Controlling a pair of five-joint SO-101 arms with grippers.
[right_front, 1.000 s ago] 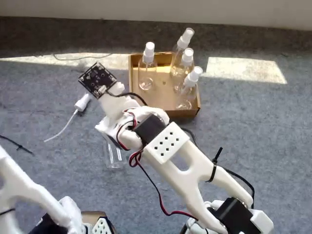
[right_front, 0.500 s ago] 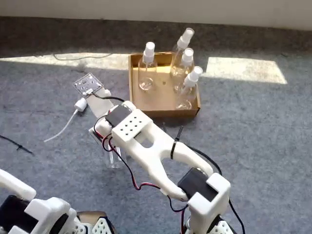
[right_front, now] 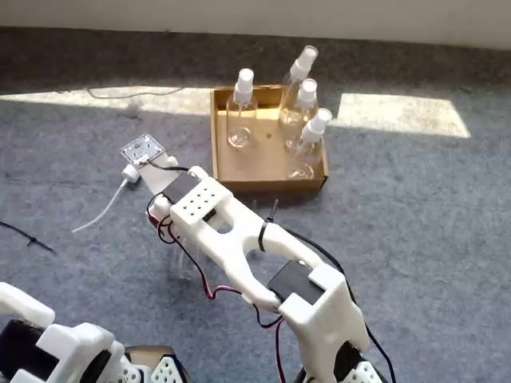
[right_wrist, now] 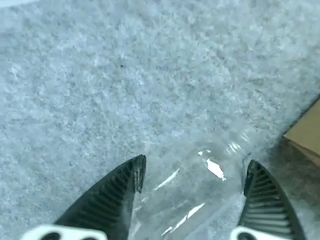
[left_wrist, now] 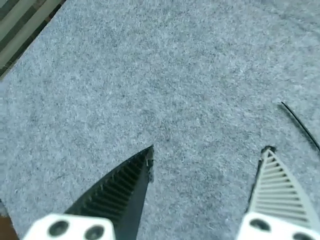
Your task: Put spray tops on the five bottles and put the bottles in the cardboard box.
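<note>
fifth bottle [right_front: 182,259] lies bare left of centre in the high view, between my right fingers [right_wrist: 196,160], which are apart; i judge closing on it comes next. my left fingers [left_wrist: 209,148] are apart too.

Four bottles with spray tops [right_front: 240,112] stand inside the one cardboard box [right_front: 263,172]. Beside the box, on the carpet, there is one bottle without top [right_wrist: 200,185] and one loose spray top [right_front: 130,173].

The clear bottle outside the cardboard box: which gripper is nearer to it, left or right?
Right. The right gripper is open with the bottle between its fingers; the left gripper is open over bare carpet, apart from it.
</note>
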